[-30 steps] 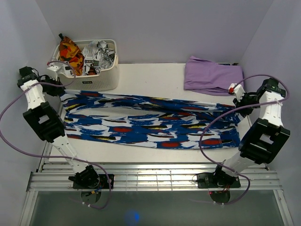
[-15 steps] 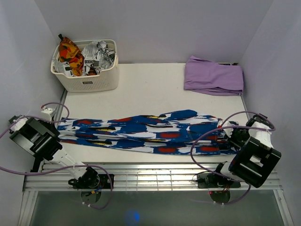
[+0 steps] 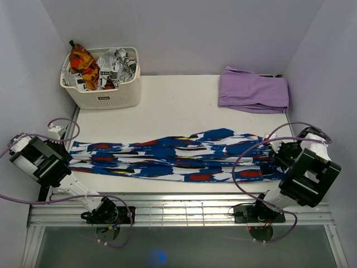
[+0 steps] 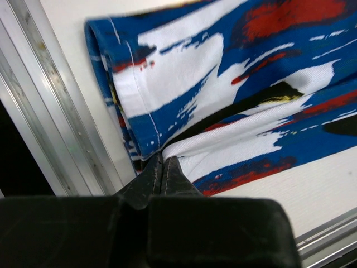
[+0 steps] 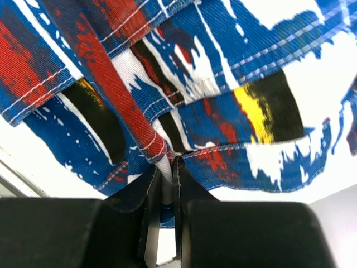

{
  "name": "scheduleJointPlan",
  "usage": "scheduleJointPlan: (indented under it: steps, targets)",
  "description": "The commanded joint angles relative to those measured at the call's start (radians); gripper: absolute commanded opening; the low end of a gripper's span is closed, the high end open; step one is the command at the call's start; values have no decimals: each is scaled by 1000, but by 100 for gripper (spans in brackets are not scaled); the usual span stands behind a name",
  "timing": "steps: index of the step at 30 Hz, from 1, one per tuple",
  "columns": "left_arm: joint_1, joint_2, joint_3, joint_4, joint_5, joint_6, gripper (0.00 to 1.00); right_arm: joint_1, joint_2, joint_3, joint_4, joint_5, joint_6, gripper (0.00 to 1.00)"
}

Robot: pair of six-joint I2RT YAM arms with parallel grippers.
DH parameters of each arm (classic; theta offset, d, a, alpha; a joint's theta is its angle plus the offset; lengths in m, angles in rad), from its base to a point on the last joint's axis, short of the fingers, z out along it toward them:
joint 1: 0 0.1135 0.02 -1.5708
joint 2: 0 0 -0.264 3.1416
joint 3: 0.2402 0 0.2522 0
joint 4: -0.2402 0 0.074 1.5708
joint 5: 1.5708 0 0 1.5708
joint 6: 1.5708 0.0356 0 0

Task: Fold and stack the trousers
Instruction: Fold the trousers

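Observation:
The trousers (image 3: 178, 159), bright blue with white, red and black streaks, lie folded lengthwise in a long band across the near part of the table. My left gripper (image 3: 67, 151) is at their left end. In the left wrist view it (image 4: 162, 163) is shut, with its tips pinching the folded cloth edge (image 4: 234, 84). My right gripper (image 3: 275, 152) is at their right end. In the right wrist view it (image 5: 167, 167) is shut on a white and red fold of the trousers (image 5: 223, 84), low over the table.
A white basket (image 3: 103, 99) with orange-red and black-and-white clothes stands at the back left. A folded lilac-purple garment (image 3: 254, 89) lies at the back right. A metal rail (image 3: 184, 209) runs along the near table edge, and in the left wrist view another (image 4: 50, 111) is beside the trousers' end.
Both grippers drew the far edge of the trousers toward the near side, folding the wide spread into a narrow band. In the last half second they shifted slightly back.

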State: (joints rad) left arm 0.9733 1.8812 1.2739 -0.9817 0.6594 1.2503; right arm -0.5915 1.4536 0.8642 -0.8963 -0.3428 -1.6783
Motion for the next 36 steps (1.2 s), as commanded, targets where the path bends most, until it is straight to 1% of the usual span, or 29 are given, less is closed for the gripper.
scheduleJointPlan:
  steps: [1, 4, 9, 10, 12, 13, 14, 16, 17, 18, 19, 20, 21, 22, 23, 24, 26, 28, 29, 30, 31, 32, 33, 35, 36]
  targets:
    - [10, -31, 195, 106, 12, 17, 0, -24, -9, 119, 79, 99, 3, 8]
    - [16, -63, 222, 66, 20, 69, 0, -34, -68, 82, 68, 96, -50, 8]
    - [39, -137, 173, -10, 25, 198, 0, -42, -182, -10, 69, 96, -135, 8]
    - [45, -148, 133, -17, 17, 248, 0, -44, -190, -27, 76, 103, -150, 8]
    - [47, -163, 84, 0, -27, 282, 0, -47, -200, -74, 82, 125, -179, 8]
    - [48, -162, 34, 5, -50, 297, 4, -45, -200, -89, 89, 133, -184, 8]
    - [48, -159, 13, 15, -72, 316, 11, -47, -200, -106, 99, 151, -189, 12]
    - [56, -156, -21, 11, -105, 330, 27, -47, -196, -102, 93, 166, -186, 27]
    - [62, -162, -21, 3, -93, 343, 42, -48, -193, -93, 83, 166, -178, 49]
    - [79, -169, -15, -30, -69, 351, 53, -57, -184, -55, 70, 157, -172, 58]
    - [85, -189, -4, -58, -14, 365, 62, -62, -177, -28, 54, 145, -167, 65]
    - [88, -201, 25, -90, 14, 380, 90, -64, -168, 1, 34, 124, -161, 74]
    - [90, -212, 39, -145, 38, 392, 91, -67, -148, 66, -5, 110, -156, 75]
    - [88, -223, 54, -170, 92, 393, 91, -67, -139, 105, -32, 96, -146, 76]
    - [88, -243, 85, -210, 120, 393, 93, -67, -127, 146, -62, 53, -138, 79]
    - [85, -251, 100, -225, 144, 373, 96, -67, -107, 235, -141, 33, -132, 81]
    - [67, -275, 125, -283, 173, 359, 98, -60, -87, 317, -229, -22, -104, 84]
    - [4, -300, 121, -305, 166, 324, 98, -22, -76, 375, -306, -33, -77, 84]
    - [-22, -339, 102, -298, 160, 305, 98, -7, -82, 374, -314, -30, -57, 84]
    - [-85, -361, 63, -287, 155, 281, 98, 31, -103, 362, -311, -21, -49, 84]
    - [-123, -381, 41, -275, 154, 215, 98, 51, -116, 317, -291, -10, -40, 83]
    - [-160, -398, 19, -259, 155, 183, 98, 88, -130, 288, -283, 26, -41, 83]
    - [-233, -433, -25, -253, 158, 154, 98, 102, -159, 259, -271, 43, -44, 82]
    - [-312, -458, -76, -203, 146, 46, 98, 124, -189, 178, -233, 100, -63, 83]
    - [-382, -471, -102, -177, 119, -1, 98, 130, -215, 158, -218, 113, -83, 83]
